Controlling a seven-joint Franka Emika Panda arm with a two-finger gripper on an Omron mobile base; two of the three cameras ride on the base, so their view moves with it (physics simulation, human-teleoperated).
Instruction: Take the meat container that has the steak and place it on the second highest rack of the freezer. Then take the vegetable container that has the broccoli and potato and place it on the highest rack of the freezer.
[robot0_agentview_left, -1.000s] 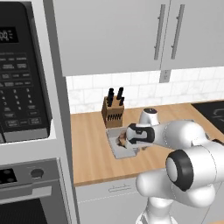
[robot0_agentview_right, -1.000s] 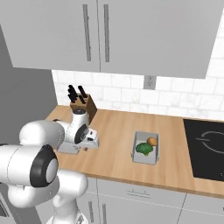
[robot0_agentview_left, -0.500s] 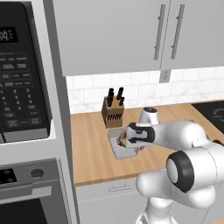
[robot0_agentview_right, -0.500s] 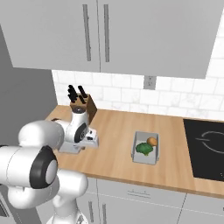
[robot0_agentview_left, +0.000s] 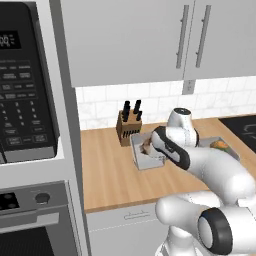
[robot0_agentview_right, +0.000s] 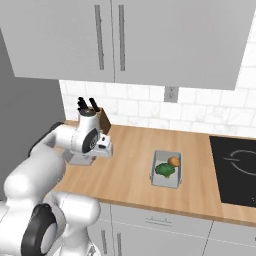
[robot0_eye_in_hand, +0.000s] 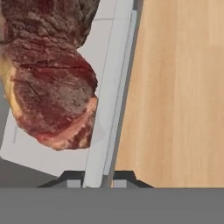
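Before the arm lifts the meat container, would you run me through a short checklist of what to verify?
1. Gripper shut on the meat container wall: ok, fingertips either side of it.
2. Steak inside the container: ok.
3. Knife block apart from the container: ok, but close behind.
4. Vegetable container holds the broccoli and potato: ok.
5. Freezer door open: cannot tell.

Grey cabinets (robot0_agentview_right: 150, 40) over white tile wall (robot0_agentview_right: 210, 115) and wooden counter (robot0_agentview_right: 130, 175)
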